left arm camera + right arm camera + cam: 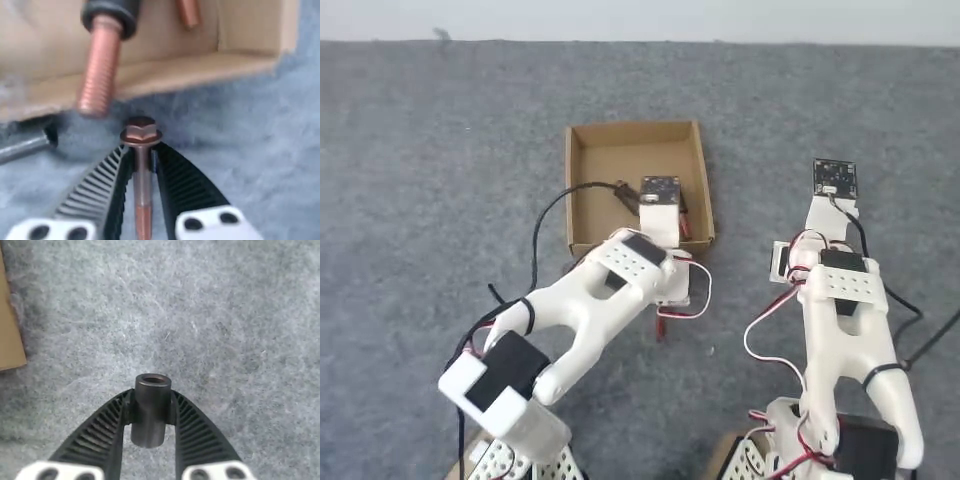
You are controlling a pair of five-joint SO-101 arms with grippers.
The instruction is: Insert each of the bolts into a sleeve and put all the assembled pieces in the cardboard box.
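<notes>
My left gripper [141, 150] is shut on a copper bolt [141, 132], gripping the shank with the hex head past the fingertips. It sits just outside the near wall of the cardboard box [200, 70]. In the box lies an assembled piece [100, 65], a threaded copper bolt in a black sleeve, and another copper end [189, 12] farther in. My right gripper [152, 397] is shut on a black sleeve [151, 415], bore end outward, over bare carpet. From above, the left arm [610, 290] reaches to the box [582, 180], and the right arm [845, 290] stands to the box's right.
Grey carpet covers the table. A black cable [545, 225] loops from the left arm past the box's left side. A dark rod-like thing [25, 145] lies on the carpet beside the box wall. A box corner [10, 340] shows near the right gripper.
</notes>
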